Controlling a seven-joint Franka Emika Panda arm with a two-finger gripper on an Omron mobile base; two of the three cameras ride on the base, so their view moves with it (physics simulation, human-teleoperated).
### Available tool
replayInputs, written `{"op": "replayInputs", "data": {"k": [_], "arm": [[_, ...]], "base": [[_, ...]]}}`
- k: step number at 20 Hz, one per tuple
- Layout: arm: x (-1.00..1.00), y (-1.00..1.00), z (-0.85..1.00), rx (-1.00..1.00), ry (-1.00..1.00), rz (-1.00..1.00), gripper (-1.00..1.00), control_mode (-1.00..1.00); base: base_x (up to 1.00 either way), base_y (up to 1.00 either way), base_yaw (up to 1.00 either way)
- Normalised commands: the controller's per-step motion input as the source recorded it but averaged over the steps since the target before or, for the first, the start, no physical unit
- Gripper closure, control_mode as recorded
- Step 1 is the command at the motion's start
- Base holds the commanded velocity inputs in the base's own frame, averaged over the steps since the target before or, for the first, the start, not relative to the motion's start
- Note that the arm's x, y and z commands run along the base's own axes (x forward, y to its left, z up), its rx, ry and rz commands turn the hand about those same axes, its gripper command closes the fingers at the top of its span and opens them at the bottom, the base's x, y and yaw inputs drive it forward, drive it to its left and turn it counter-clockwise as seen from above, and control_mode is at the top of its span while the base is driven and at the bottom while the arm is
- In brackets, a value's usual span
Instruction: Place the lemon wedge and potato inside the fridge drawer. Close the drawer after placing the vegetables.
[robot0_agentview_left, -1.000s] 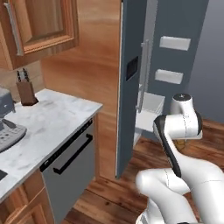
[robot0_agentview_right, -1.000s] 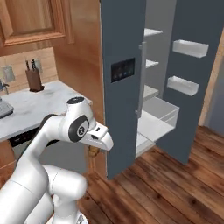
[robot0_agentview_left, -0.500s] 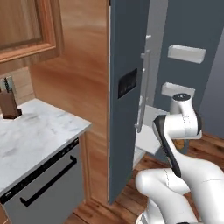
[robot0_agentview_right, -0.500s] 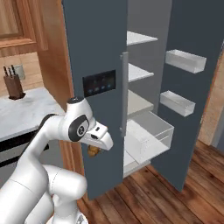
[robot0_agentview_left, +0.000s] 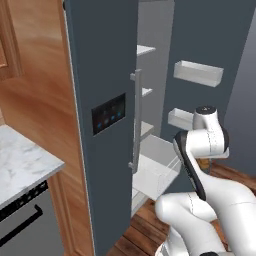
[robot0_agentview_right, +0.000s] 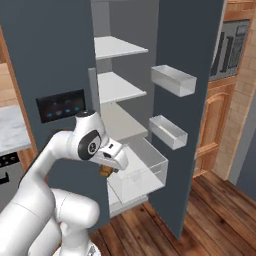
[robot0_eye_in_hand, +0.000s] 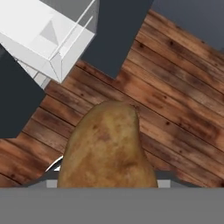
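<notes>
My gripper (robot0_agentview_right: 107, 169) is shut on the potato (robot0_eye_in_hand: 107, 146), a tan-brown lump that hides the fingertips in the hand view. In the right base view the potato (robot0_agentview_right: 104, 172) peeks out under the hand, which hangs just left of the fridge drawer (robot0_agentview_right: 145, 170) at about the height of its rim. The drawer is a translucent whitish box pulled out of the dark grey fridge. It lies at the upper left of the hand view (robot0_eye_in_hand: 52, 35) and beside the arm in the left base view (robot0_agentview_left: 160, 167). I see nothing inside it.
The fridge's right door (robot0_agentview_right: 187, 100) stands open with two clear bins (robot0_agentview_right: 172, 80) on it. Flat white shelves (robot0_agentview_right: 120, 47) sit above the drawer. The shut left door (robot0_agentview_left: 107, 112) carries a dark panel and a handle. A marble counter (robot0_agentview_left: 20, 167) is at the left, over wooden floor (robot0_agentview_right: 200, 215).
The base has driven toward the fridge, so both base views now face its open compartment and the counter has slid off left. The gripper still holds the potato.
</notes>
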Motion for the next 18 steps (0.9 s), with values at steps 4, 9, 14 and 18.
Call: {"op": "replayInputs", "data": {"k": [4,9,14,18], "arm": [[0.00,0.00,0.00,0.00,0.00,0.00,1.00,1.00],[0.00,0.00,0.00,0.00,0.00,0.00,1.00,1.00],[0.60,-0.02,-0.28,0.03,0.00,0.09,1.00,-1.00],[1.00,-0.21,-0.64,0.06,0.02,0.27,1.00,-1.00]], "base": [[0.00,-0.14,0.02],[0.37,-0.11,0.01],[0.23,-0.02,0.01],[0.00,0.00,0.00]]}}
